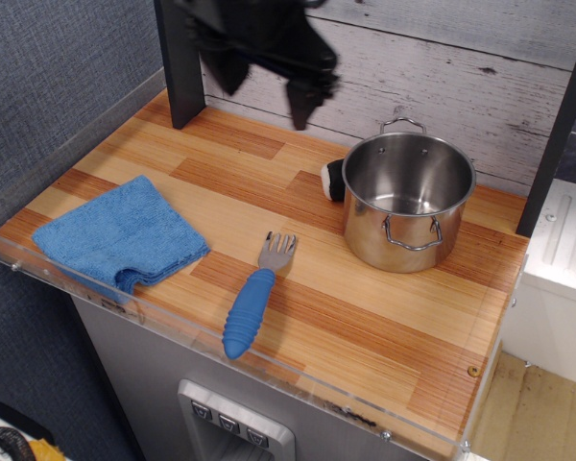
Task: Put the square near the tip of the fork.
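The short fork with blue ribbed handle [254, 293] is laid tines toward the back wall; the folded blue terry square [118, 236] is seen left, apart, at the wooden bench [384, 317] front edge. The black gripper's [264, 82] fingers are spread, blurred.

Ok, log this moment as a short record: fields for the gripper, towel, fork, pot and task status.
gripper: up in the air over the back left of the counter, blurred, holding nothing; its two fingers look apart
towel: blue, folded, flat at the front left corner
fork: blue handle toward the front edge, tines pointing toward the back, right of the towel
pot: steel, upright, looks empty, at the back right
behind pot: small black and white object, mostly hidden
task status: towel not yet picked up
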